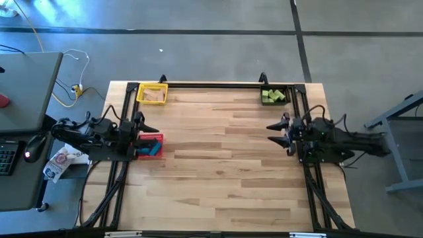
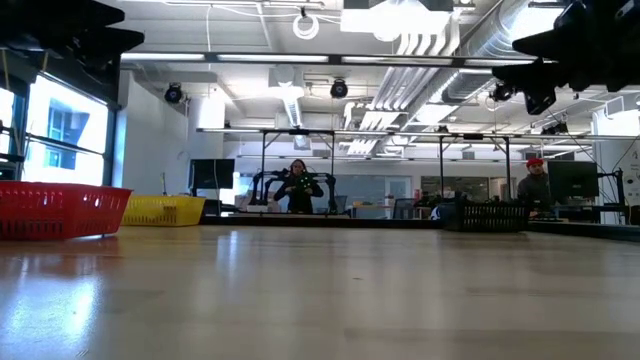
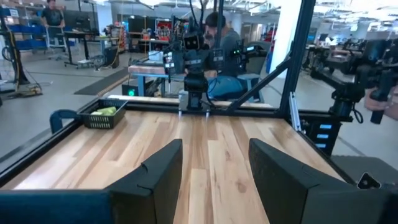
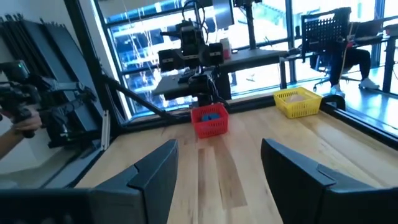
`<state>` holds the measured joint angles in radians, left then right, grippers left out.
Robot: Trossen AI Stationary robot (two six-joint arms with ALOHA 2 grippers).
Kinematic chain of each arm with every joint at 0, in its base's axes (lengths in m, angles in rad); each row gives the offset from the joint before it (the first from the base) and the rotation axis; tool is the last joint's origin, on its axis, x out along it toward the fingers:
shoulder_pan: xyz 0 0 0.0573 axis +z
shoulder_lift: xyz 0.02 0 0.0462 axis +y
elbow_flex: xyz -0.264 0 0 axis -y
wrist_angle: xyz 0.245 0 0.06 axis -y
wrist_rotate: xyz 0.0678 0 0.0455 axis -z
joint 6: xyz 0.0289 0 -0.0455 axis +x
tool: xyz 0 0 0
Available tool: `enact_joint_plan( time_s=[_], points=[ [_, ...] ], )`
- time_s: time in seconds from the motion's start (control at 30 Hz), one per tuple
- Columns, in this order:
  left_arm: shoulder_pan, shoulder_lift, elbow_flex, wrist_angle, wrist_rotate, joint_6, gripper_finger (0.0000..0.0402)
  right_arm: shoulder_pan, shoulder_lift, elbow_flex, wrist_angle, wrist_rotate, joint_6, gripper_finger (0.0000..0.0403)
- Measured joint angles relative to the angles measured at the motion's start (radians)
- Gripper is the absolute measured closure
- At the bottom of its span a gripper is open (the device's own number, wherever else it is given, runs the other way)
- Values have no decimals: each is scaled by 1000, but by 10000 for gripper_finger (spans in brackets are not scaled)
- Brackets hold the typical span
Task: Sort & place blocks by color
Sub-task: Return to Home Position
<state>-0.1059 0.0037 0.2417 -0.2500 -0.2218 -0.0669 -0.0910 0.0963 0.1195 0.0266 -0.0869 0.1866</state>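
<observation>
Left gripper [image 3: 214, 180]: fingers spread wide with nothing between them, only bare desk [image 1: 218, 172] in the gap. It sits at the desk's left edge, over or just beside the red bin [image 1: 159, 137]; the high view does not settle which. Right gripper [image 4: 217, 177]: fingers spread wide too, holding nothing, at the right edge and pointing across the desk at the left arm.

Blue blocks [image 4: 211, 115] lie inside the red bin. Tan blocks [image 1: 156, 97] lie in the yellow bin [image 1: 140, 92] at the back corner on the left arm's side. Green blocks [image 1: 272, 97] lie in the black bin [image 1: 286, 93] at the back corner on the right arm's side. Block counts are too small to tell.

A person [image 3: 227, 40] sits beyond the desk behind the right arm.
</observation>
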Motion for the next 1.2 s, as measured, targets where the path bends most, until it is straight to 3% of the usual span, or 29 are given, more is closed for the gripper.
enact_joint_plan(
  time_s=[0.2,0.67,0.83,1.0,1.2],
  points=[
    [0,1,0,37,-2,10,229,0,-97,-65,-2,0,7,187],
    [0,2,-3,90,-83,24,229,0,-84,-109,-5,33,18,187],
    [0,1,-106,205,-9,52,229,0,-84,-109,-5,34,21,187],
    [0,1,-193,330,-1,87,229,0,-84,-109,-6,34,22,187],
    [0,1,-225,343,2,89,229,0,-84,-109,-6,34,23,187]
  ],
)
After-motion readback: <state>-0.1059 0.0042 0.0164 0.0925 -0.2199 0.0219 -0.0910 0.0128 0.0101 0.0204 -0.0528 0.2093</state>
